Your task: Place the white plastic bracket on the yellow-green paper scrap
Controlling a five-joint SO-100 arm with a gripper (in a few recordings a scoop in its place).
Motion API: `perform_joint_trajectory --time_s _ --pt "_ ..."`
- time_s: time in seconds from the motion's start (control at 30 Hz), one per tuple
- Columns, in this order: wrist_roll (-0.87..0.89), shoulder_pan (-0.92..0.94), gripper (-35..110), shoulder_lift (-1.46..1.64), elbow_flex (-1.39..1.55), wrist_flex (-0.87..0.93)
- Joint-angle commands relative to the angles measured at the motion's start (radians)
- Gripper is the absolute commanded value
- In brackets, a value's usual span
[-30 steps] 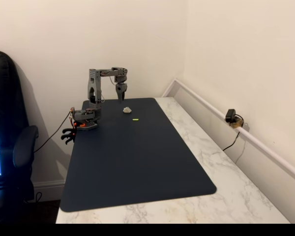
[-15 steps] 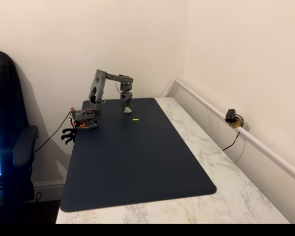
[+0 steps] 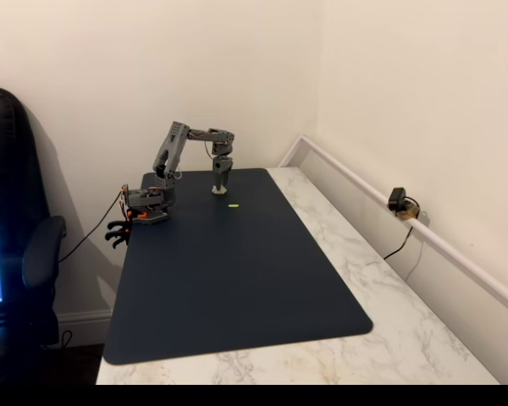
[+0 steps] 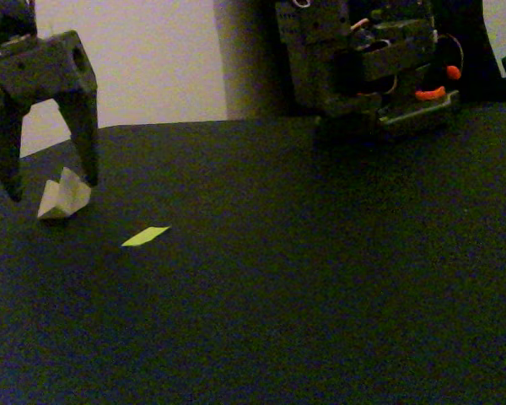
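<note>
Gripper (image 4: 51, 190) first: we see it lowered to the dark mat (image 4: 320, 295) with its two fingers (image 4: 86, 143) spread apart, pointing down and straddling the white plastic bracket (image 4: 65, 196). In the low fixed view the bracket sits on the mat between the fingertips; the right-hand tip in that picture looks to be just at the bracket's edge, though we cannot tell whether it truly touches, and the left-hand tip stands a little apart from it. We judge the jaws to be wide enough to take the piece, and they have not closed on anything.

From the high fixed view we see the gripper (image 3: 220, 189) reaching down near the far end of the mat (image 3: 237, 279), the arm (image 3: 176, 144) bent over from its base (image 3: 146, 205). The bracket is small there, but we can make it out beneath the fingers.

Relative to the gripper, the yellow-green paper scrap (image 4: 145, 236) lies flat on the mat a short way off, toward the camera and to the right in the low view, and clear of the bracket. In the high view the scrap (image 3: 234, 205) sits just below and to the right of the gripper. We see the mat lying on a marble-patterned table (image 3: 389, 279).
</note>
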Motion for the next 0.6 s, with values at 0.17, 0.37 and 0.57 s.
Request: perform_joint_trajectory --time_s 0.17,0.37,0.57 --pt "-0.009 0.015 31 0.002 -0.064 0.025" --pt "-0.015 0.029 33 -0.011 -0.075 0.02" --pt "-0.02 0.055 28 -0.015 -0.044 -0.006"
